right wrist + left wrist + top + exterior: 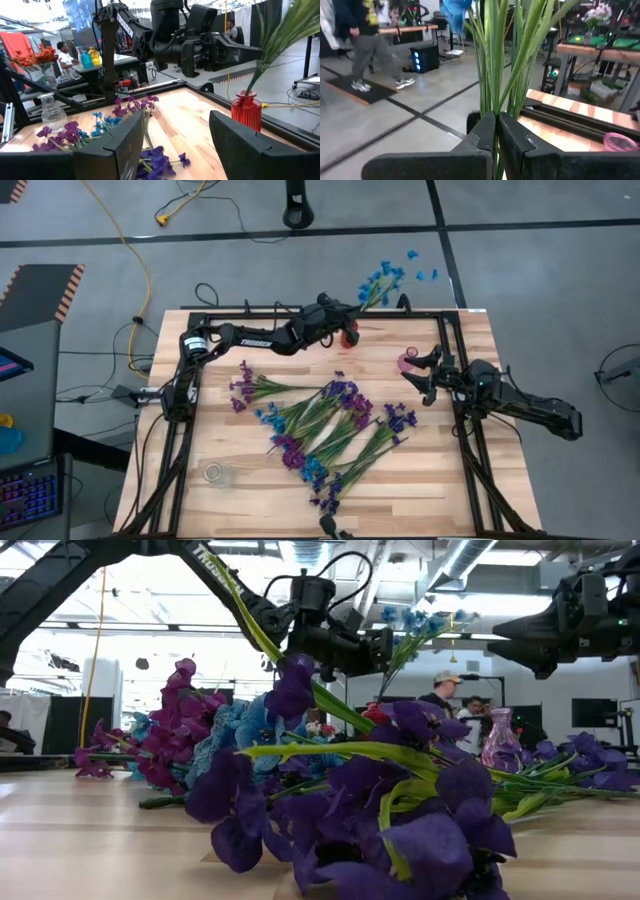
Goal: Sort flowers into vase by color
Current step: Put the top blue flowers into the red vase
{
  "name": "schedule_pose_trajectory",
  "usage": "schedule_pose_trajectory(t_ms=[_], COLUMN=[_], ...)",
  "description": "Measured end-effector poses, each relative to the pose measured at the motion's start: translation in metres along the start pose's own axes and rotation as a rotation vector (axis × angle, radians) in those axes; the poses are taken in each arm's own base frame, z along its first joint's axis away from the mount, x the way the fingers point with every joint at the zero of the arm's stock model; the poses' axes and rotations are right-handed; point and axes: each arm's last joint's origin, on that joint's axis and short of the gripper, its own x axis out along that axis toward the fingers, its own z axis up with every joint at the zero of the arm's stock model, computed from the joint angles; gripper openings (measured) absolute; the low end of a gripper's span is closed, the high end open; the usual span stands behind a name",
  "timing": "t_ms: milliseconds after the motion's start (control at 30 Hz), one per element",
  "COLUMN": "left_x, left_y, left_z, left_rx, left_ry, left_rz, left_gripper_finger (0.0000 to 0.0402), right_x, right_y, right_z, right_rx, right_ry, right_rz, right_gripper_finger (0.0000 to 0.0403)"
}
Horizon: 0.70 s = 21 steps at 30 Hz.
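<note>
Going left to right on our table (200, 370): there's a clear vase (214, 473) near the front left corner with nothing in it that we can see, then the big pile of flowers (330, 425) spread across the middle, blue, magenta and dark violet all mixed up. Up at the far edge our left gripper (496, 131) is clamped shut on a bunch of green stems (492, 65), and those are the blue flowers (392, 278) hanging out past the table's far edge, right over the red vase (246, 114). In the right wrist view the stems look already down in that vase's neck, so we'd guess we're at the drop-in step for the blues. To do it well we'd keep the stems lined up with the narrow neck, lower straight until they bottom out, then let go gently and back off straight up so nothing gets dragged out or tips the vase, since it stands just by the edge. Further right there's a pink vase (410, 364), and our right gripper (175, 137) hovers beside it, fingers spread wide and holding nothing, near the right edge. It's well placed to steady a vase or grab a purple one next, we reckon.
</note>
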Motion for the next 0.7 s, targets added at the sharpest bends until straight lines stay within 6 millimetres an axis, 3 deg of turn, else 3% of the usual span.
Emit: schedule_pose_trajectory(t_ms=[433,700], left_x=[-0.032,-0.037], left_y=[0.007,0.008], left_z=[-0.025,-0.033], left_rx=[-0.156,-0.167], left_ry=[-0.098,-0.086], left_rz=[-0.013,-0.022], left_gripper_finger=[0.0000,0.0000], right_x=[0.000,0.000], right_y=[0.000,0.000], right_z=[-0.001,-0.001], right_rx=[0.000,0.000], right_ry=[0.013,0.012], right_rz=[-0.002,-0.002], right_gripper_finger=[0.0253,0.0253])
